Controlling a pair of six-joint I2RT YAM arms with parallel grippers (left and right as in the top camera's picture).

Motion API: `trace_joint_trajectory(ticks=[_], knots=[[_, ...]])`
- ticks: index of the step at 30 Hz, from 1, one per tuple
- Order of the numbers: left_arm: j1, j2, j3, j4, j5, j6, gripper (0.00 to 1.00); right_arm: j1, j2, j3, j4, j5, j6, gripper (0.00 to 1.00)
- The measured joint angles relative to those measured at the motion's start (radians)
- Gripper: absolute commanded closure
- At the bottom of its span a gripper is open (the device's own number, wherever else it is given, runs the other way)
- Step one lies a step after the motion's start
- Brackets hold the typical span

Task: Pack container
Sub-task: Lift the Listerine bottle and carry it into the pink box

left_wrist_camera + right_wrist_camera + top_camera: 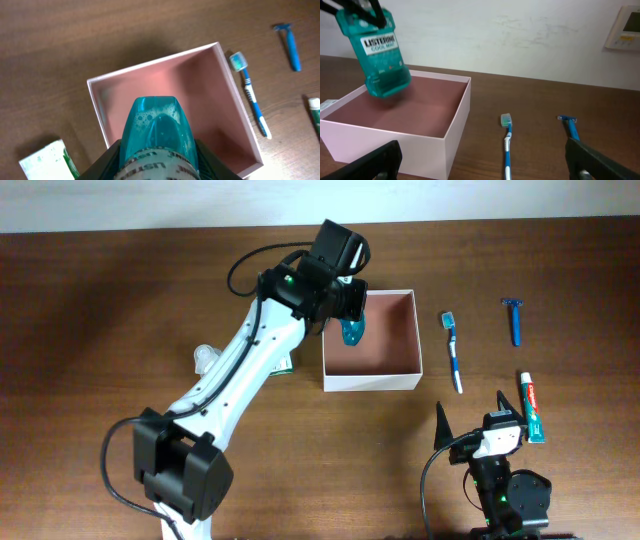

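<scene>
Item count: one container [371, 384], one teal mouthwash bottle [352, 332], one toothbrush [453, 352], one razor [514, 320], one toothpaste tube [532, 408], one green-and-white packet [47, 160], and one small pale object [205, 358] too unclear to identify. All items except the bottle lie on the brown wooden table [100, 300].

The container sits near the table centre in the overhead view. Clearances, taken from the container: the toothbrush lies at 3 o'clock, near the wall but not touching it. The razor is at 2 o'clock and the toothpaste tube at 4 o'clock, both well apart. The packet is at 9 o'clock, partly under the left arm.

The left gripper [347, 312] is clenched on the bottle, which hangs over the 9 o'clock side of the interior. The floor toward 3 o'clock shows bare. The right gripper [470, 415] rests at 5 o'clock, jaws spread wide.

The container is square and open-topped, with thin white upright walls and a pinkish-brown inside.
</scene>
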Motion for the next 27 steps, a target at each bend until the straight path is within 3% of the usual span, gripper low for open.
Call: trace_joint_trajectory(ticks=[18,27], knots=[[-0.001,0.111,0.000,0.044,-0.151,-0.068,0.99,0.000,0.000,0.000,0.000,0.000,-0.001,0.02],[-0.001,0.144,0.000,0.072,-0.214,-0.068,0.94,0.000,0.000,0.000,0.000,0.000,0.000,0.01]])
